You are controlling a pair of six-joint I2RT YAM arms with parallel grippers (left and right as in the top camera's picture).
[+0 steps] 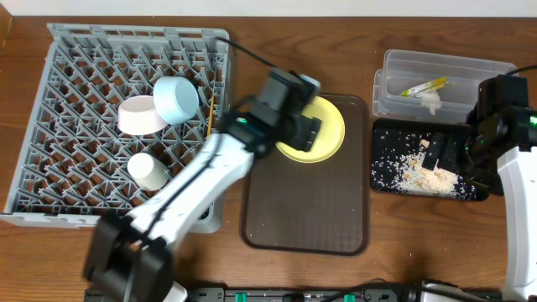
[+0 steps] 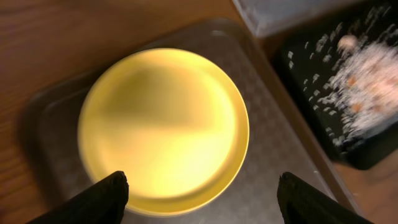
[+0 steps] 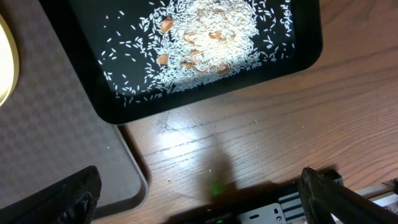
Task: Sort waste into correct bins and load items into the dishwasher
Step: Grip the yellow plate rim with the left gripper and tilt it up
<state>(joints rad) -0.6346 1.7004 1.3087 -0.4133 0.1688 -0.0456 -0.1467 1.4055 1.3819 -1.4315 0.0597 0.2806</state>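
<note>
L end effector (image 2: 202, 194) hangs above the pale-yellow plate (image 2: 165, 124), fingers (image 2: 102, 199) spread wide w/ nothing between them; wrist view is blurred, but there is no contact w/ the plate. Overhead view: same L end effector (image 1: 310, 126) covers the plate's left part. Plate (image 1: 333, 134) lies flat at the far end of the brown serving tray (image 1: 306, 210), which sits at counter (image 1: 419, 243) ctr.

R end effector (image 3: 202, 190) is also apart and empty, hovering over bare counter just beside the black tray (image 3: 205, 104). Rice crumbs (image 3: 205, 37) are heaped and scattered inside that tray. Overhead, the R end effector (image 1: 449, 151) stands at the black tray (image 1: 388, 172), right of the serving tray, w/ the crumbs (image 1: 428, 174) below it.

Clear tub (image 1: 394, 63), behind the black tray, holds the yellow-green wrapper (image 1: 424, 86) and white tissue (image 1: 432, 102).

Grey dish rack (image 1: 84, 50), far left, holds:
- white bowl (image 1: 141, 116), touching the light-blue bowl (image 1: 174, 99), which lies tilted on its side;
- white cup (image 1: 149, 170), on its side, nearer the front;
- chopsticks (image 1: 210, 117), by the rack's right wall.
</note>
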